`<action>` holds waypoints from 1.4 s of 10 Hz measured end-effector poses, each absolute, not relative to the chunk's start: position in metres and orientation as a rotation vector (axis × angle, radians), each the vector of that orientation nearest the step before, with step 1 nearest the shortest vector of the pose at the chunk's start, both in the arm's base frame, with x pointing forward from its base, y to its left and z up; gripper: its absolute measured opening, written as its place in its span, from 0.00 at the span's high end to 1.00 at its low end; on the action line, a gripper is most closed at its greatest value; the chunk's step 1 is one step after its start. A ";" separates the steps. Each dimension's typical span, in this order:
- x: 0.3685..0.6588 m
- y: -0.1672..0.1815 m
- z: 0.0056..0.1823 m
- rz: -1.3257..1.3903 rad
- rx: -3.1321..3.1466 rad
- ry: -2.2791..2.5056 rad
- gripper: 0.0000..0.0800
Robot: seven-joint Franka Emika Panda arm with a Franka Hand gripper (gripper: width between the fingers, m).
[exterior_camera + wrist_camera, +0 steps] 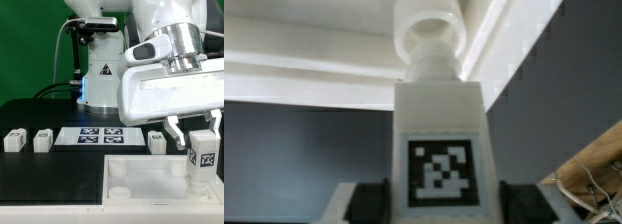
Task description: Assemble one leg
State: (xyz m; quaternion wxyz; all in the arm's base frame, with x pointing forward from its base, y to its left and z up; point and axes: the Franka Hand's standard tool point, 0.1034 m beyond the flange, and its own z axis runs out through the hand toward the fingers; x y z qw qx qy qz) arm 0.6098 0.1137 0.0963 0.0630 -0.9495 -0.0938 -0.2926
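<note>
Small white plastic tagged leg [203, 157] [441, 130] is hanging upright, your jaws clamping it, with the white socketed tray [140, 172] beneath them.

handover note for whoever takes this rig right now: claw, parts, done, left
The claw is shut on the leg, held at the white tray part, on the exterior view's right.
Wrist view: the leg's tip points at a round socket; whether they touch cannot be told.
Three other legs lie loose beside the marker board.
Done: leg grasped. Left: seat it in the socket.
</note>
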 end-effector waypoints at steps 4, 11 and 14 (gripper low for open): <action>0.610 0.113 0.095 -0.910 -2.864 -0.280 0.63; 0.604 0.107 0.082 -0.880 -2.877 -0.274 0.63; 0.606 0.109 0.082 -0.906 -2.869 -0.272 0.63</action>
